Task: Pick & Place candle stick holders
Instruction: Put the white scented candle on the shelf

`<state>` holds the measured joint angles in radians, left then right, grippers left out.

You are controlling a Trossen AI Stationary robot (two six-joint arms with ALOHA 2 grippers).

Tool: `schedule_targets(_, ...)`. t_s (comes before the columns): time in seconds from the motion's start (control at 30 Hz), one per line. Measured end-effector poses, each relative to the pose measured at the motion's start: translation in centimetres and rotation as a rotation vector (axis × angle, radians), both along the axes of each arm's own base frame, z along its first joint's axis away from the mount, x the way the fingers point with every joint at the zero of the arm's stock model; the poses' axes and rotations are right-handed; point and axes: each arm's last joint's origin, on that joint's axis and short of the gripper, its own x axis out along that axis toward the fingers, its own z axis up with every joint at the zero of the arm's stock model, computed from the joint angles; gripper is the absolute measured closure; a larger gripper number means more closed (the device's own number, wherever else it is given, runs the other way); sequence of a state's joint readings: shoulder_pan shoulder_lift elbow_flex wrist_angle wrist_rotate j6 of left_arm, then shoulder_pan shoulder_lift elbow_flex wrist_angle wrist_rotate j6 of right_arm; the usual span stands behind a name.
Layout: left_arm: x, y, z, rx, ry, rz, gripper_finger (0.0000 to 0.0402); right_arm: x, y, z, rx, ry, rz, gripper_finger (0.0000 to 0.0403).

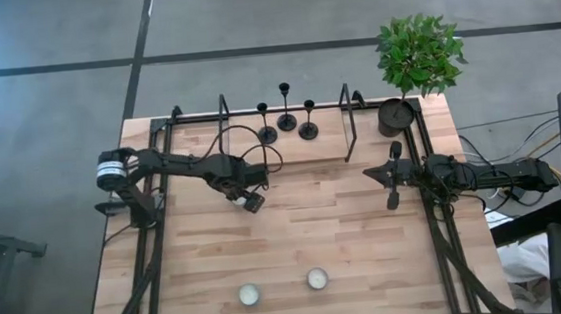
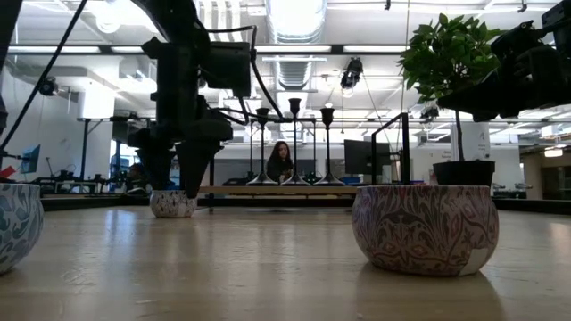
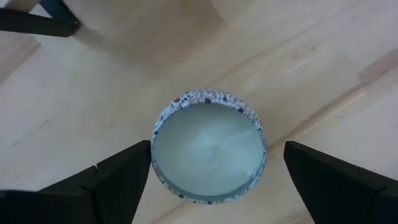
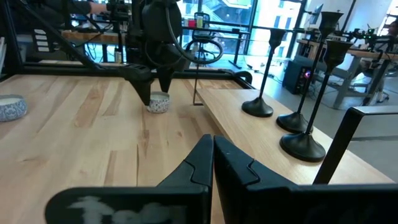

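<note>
Three black candle stick holders [image 1: 287,122] stand on their round bases in a row on a raised board at the table's far middle. They also show in the right wrist view [image 4: 303,144] and the low view [image 2: 294,143]. My left gripper [image 1: 252,200] is open and points down over a small patterned candle bowl [image 3: 208,146], with one finger on either side of it; I see no touch. My right gripper [image 4: 212,163] is shut and empty at the table's right side [image 1: 369,173], pointing toward the table's left edge.
Two more candle bowls [image 1: 248,295] [image 1: 317,277] sit near the table's near edge. A dark pot with a green plant [image 1: 398,116] stands at the far right. Black upright frames [image 1: 348,122] flank the raised board. A person [image 2: 279,163] sits in the room beyond.
</note>
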<state>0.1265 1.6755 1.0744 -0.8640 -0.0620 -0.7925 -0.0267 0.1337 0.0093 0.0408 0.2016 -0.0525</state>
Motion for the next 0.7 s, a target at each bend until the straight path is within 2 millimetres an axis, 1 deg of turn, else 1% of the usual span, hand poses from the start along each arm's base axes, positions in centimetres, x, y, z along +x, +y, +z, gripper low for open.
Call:
schedule_targets(0.37, 0.8, 0.1, -1.2, 0.003, -0.011, -0.008, 0.0032, 0.0, 0.0, 0.0, 0.000, 0.000, 0.000, 0.0394)
schedule_targets(0.7, 0.9, 0.1, -1.2, 0.006, -0.007, -0.037, 0.0032, 0.0, 0.0, 0.0, 0.000, 0.000, 0.000, 0.0394)
